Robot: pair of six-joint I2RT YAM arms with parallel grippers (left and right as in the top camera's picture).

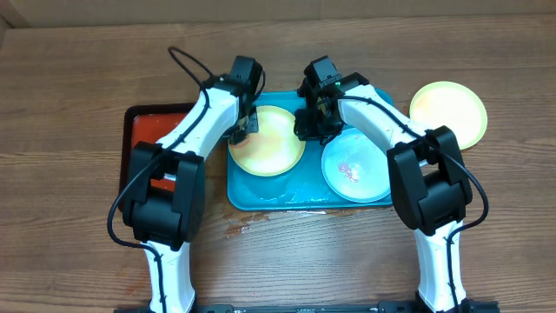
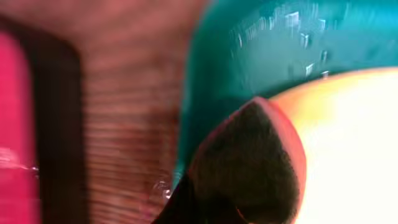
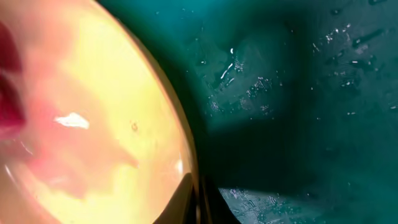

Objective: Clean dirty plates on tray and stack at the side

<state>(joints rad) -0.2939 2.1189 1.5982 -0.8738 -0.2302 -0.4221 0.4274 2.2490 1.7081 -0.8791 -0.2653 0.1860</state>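
**Both grippers at yellow-green plate on tray**

Lower centre of overhead: cyan tray [image 1: 261,198] on wood table [image 1: 69,104], wet patch [image 1: 248,222] by its front-left corner. On tray, right side: mint plate [image 1: 354,165] w/ red-orange smears. Left side: yellow-green plate [image 1: 269,146], pale centre. L gripper [image 1: 246,129] at its left rim, R gripper [image 1: 314,123] at its right rim, between the 2 plates. Jaws: both shut, R pinching the yellow-green plate's rim. Red tray [image 1: 149,129] at frame left, partly under L arm. Upper right: second yellow-green plate [image 1: 448,113] on table, off tray.
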